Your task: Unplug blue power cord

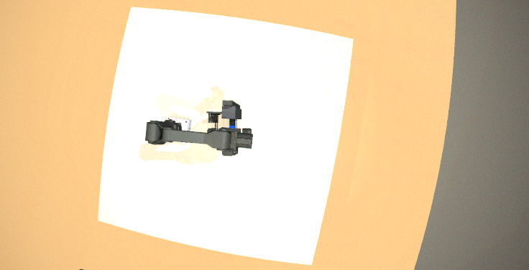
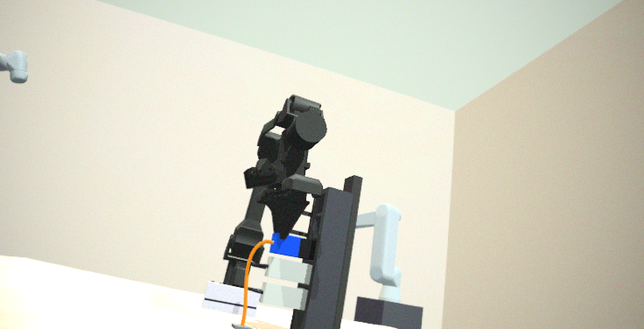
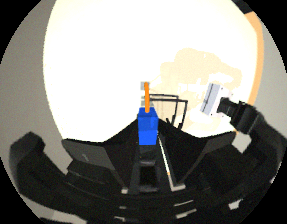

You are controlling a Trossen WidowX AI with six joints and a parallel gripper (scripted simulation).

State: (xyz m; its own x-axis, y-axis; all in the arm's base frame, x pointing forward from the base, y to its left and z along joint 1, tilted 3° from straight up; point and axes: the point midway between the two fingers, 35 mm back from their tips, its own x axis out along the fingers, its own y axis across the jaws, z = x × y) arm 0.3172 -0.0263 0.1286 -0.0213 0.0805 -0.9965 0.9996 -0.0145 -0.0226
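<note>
The blue plug (image 1: 232, 126) (image 2: 290, 247) (image 3: 148, 132) sits at the upper part of the dark upright power strip (image 1: 231, 112) (image 2: 331, 255), with a black part between its blue body and the strip's face. My gripper (image 2: 282, 236) (image 3: 147, 121) points down and is shut on the blue plug, one finger on each side of it. An orange cord (image 2: 247, 277) (image 3: 147, 97) leaves the plug's outer end and curves down to a small grey base. In the top view the arm hides the fingers. Whether the plug's prongs are fully inside the strip is hidden.
Two pale grey plugs (image 2: 288, 269) (image 2: 283, 296) stick out of the strip below the blue one. Thin dark rods (image 3: 181, 102) stand beside the strip. A white box (image 1: 185, 123) (image 2: 231, 294) (image 3: 210, 99) stands by the arm's base. A pale robot arm (image 2: 385, 241) is behind.
</note>
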